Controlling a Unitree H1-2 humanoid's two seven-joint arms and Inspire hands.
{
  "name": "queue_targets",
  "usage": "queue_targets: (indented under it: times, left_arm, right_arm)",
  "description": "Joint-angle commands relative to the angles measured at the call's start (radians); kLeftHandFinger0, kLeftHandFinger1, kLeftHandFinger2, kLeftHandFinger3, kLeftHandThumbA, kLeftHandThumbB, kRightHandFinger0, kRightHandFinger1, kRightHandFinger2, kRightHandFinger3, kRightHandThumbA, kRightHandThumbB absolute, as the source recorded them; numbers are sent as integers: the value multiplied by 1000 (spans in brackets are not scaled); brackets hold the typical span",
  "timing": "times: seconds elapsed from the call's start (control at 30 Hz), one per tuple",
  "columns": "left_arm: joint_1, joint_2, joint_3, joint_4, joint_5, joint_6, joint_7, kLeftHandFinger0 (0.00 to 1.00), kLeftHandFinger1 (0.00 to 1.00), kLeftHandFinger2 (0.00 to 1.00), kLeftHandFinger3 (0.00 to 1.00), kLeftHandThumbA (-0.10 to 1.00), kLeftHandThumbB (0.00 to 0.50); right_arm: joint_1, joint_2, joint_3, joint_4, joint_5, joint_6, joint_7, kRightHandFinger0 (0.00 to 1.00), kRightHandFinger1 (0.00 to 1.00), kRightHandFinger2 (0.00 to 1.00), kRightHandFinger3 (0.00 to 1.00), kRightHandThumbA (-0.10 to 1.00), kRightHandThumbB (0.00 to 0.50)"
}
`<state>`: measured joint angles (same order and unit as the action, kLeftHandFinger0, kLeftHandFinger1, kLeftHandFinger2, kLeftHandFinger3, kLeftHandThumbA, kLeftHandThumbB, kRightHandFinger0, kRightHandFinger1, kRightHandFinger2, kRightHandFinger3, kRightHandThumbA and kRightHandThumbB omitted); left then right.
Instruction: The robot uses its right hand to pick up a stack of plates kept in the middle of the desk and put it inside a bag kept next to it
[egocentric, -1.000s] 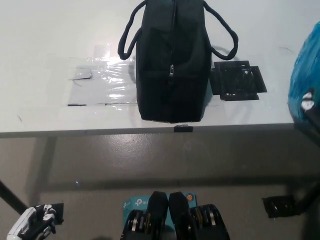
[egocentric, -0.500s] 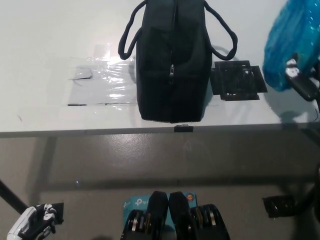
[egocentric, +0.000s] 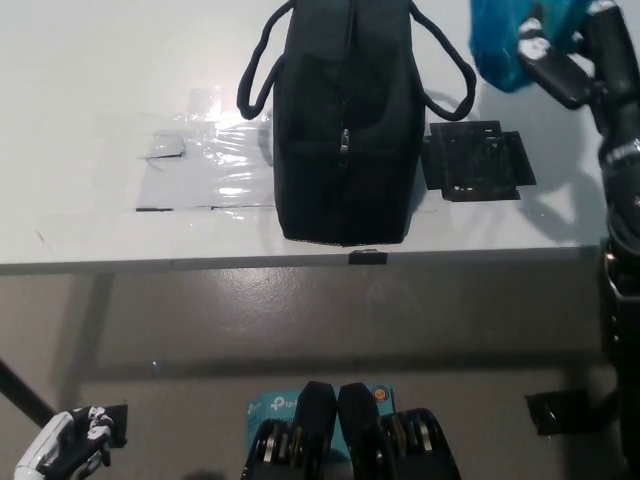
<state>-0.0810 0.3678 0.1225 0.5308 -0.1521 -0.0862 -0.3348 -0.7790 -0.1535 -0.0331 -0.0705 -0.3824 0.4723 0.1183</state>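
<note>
While the black right hand (egocentric: 560, 62) is raised over the far right of the white desk (egocentric: 120, 80), it stays clamped on the blue stack of plates (egocentric: 505, 40), fingers wrapped on the stack's right edge. The stack hangs in the air at the top of the head view, just right of the black bag (egocentric: 345, 130) and near its right handle loop (egocentric: 450, 75); it does not touch the bag.

Key relation: the bag lies to the left of the held stack, and its long axis runs near to far, with the zipper seam (egocentric: 344, 140) running along the top down the middle. I cannot tell whether the zipper is open; the top looks closed from here. Judgement: the stack needs to go left and over that seam line, then down, and the loop sits between stack and opening, so a snag is possible.

Right of the bag, a black flat holder (egocentric: 475, 160) lies on the desk, under and nearer than the stack. Clear plastic film (egocentric: 210, 165) is taped left of the bag.

The white left hand (egocentric: 65, 445) rests at the lower left, below desk level, well apart from everything; fingers look loosely curled, holding nothing.
</note>
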Motion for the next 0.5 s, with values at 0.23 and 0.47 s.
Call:
queue_targets:
  times: [0.23,0.47]
  left_arm:
    - [-5,19,-2,-26,-3,-14,-9,11,221,371,355,373,500]
    - [-1,10,-8,-24,2,-18,-6,11,209,354,334,376,500]
  right_arm:
    - [-238,5,64,9,-61,-2,-43,0,0,111,15,-100,319]
    - [-267,26,114,50,-70,-20,-48,0,0,166,7,-100,296]
